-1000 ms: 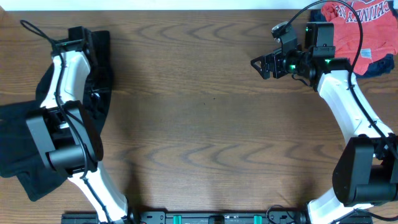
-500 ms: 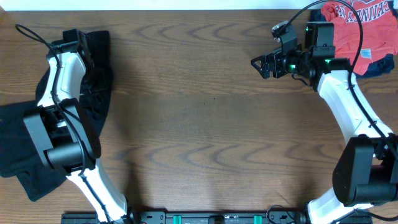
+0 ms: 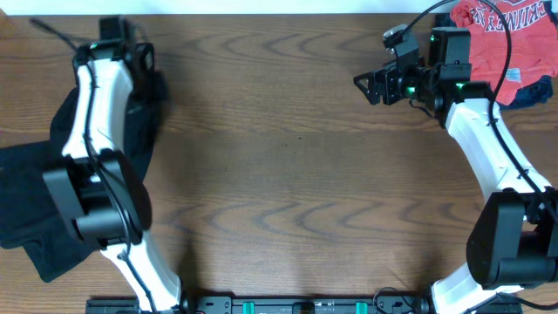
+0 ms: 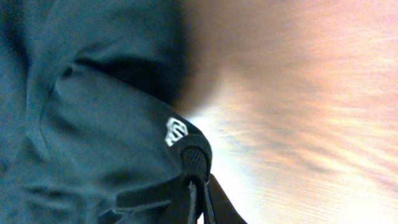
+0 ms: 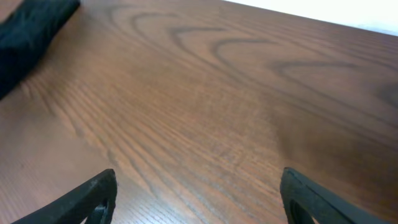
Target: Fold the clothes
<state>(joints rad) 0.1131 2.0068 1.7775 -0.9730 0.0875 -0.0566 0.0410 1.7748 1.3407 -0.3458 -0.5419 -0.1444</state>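
Note:
A black garment (image 3: 35, 187) lies crumpled along the table's left side, partly under my left arm. At the far left my left gripper (image 3: 141, 63) is shut on a fold of it. In the left wrist view the fingertips (image 4: 199, 200) pinch a ribbed edge (image 4: 198, 154) beside a small white logo (image 4: 176, 130). A red garment with white print (image 3: 501, 30) is bunched at the far right corner. My right gripper (image 3: 370, 85) hovers left of it, open. Its fingers (image 5: 93, 198) stand wide apart over bare wood, holding nothing.
The wooden table (image 3: 296, 157) stretches between the two arms. A blue cloth edge (image 3: 527, 92) shows beneath the red garment. Black cloth (image 5: 31, 28) shows in the far left corner of the right wrist view. A cable (image 3: 504, 52) crosses the red garment.
My left gripper has shut on the black garment and moved toward the table's far edge, dragging cloth with it. The right gripper's jaws have narrowed a little; that arm has stayed in place.

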